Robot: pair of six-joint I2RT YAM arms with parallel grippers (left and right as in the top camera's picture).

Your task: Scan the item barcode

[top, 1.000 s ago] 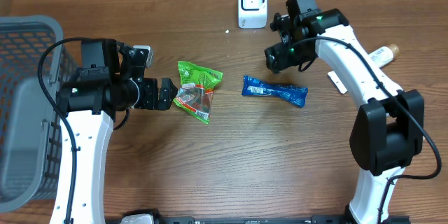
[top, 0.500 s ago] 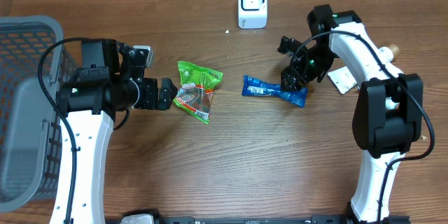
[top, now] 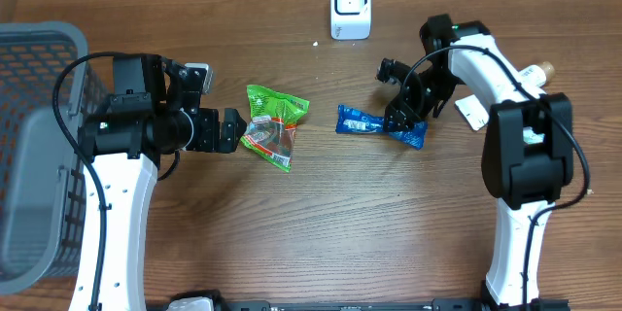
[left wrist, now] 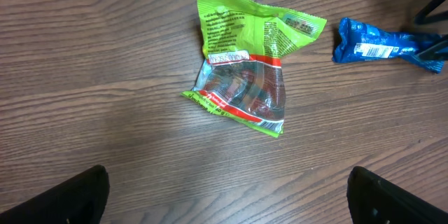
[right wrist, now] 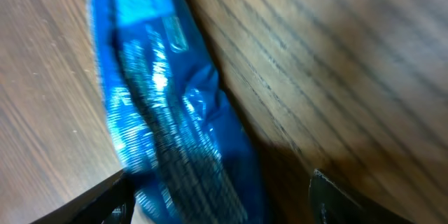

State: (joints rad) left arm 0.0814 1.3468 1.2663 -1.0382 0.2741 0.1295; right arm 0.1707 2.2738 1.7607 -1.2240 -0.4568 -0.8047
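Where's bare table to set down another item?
Widest: front centre of the table, in front of green packet and blue packet. Smaller: back strip between basket and scanner. Crowded: middle row, left gripper to right gripper.

We see the right gripper (top: 401, 117) down over the right end of the blue packet (top: 367, 123). The left gripper (top: 233, 131) sits just beside the green snack bag (top: 275, 117). The white scanner (top: 350, 5) stands at the table's (top: 340, 224) far edge, and there's a grey basket (top: 39, 68) on the left.
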